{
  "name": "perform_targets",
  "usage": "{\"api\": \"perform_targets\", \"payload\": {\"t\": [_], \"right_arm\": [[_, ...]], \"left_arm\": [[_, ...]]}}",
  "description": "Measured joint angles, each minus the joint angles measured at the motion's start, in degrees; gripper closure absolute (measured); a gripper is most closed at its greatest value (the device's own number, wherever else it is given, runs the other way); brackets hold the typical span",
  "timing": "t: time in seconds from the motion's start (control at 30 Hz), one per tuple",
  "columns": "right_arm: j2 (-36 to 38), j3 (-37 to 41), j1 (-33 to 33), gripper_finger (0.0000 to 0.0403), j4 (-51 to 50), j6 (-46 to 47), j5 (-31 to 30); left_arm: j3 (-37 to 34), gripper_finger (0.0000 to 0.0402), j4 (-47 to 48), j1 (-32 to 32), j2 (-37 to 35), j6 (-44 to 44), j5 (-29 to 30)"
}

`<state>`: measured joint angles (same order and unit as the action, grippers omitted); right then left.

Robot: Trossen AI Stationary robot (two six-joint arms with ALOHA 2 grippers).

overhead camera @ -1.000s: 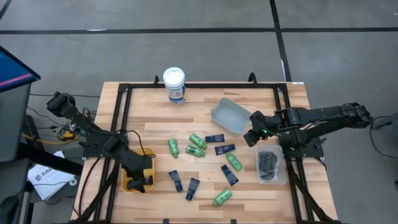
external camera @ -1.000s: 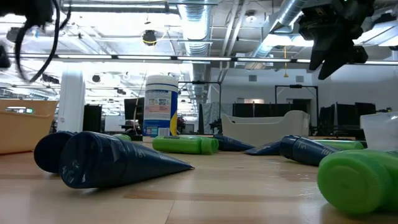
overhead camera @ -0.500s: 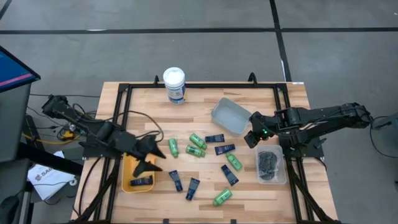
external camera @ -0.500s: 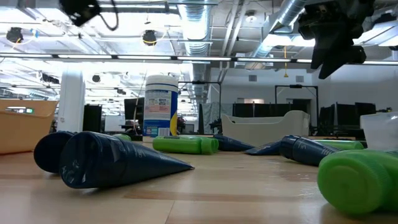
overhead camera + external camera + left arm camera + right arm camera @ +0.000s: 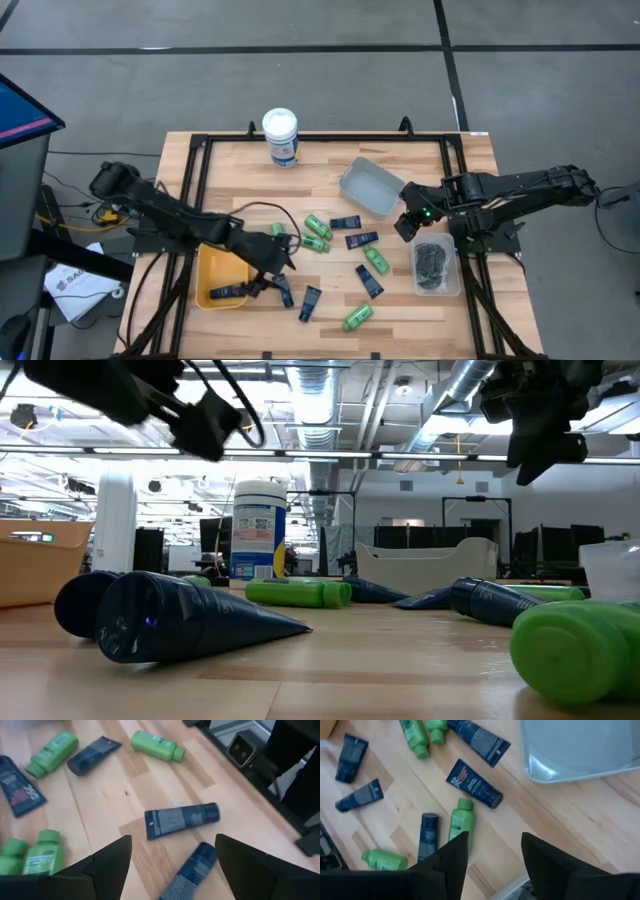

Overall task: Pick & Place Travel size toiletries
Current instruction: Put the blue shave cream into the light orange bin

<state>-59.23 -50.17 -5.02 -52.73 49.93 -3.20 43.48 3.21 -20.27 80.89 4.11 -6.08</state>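
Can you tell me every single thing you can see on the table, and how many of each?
green bottles: five, bright green, lying around the table's middle and front
navy tubes: six, dark blue; five flat on the wood, one in the yellow bin
yellow bin: one, yellow, front left
grey tray: one, pale grey, back right, nothing in it
clear box: one, see-through, right edge
crinkled plastic stuff: dark grey, piled in the clear box, too jumbled to count
white canister: one, white with blue label, upright at the back
table: one, light wood, black frame
left gripper: open, above the tubes beside the yellow bin
right gripper: open, between tray and clear box
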Motion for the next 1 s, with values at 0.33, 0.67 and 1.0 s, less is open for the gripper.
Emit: {"api": "perform_targets", "payload": {"t": [0.33,0.67,1.0], "right_arm": [[0.0,0.0,0.0,0.0233,-0.1,-6.8,3.4],[0.0,0.0,-1.2,0.0232,-0.9,-9.9,3.4],[0.0,0.0,-1.3,0.0236,-0.8,-10.9,3.4]], "left_arm": [[0.0,0.0118,-3.8,-0.8,10.2,-0.3,-3.4],[0.2,0.0118,-6.2,-1.6,15.5,0.4,-8.8],[3.2,0.0118,-6.2,-2.1,20.5,7.6,-8.7]]}}
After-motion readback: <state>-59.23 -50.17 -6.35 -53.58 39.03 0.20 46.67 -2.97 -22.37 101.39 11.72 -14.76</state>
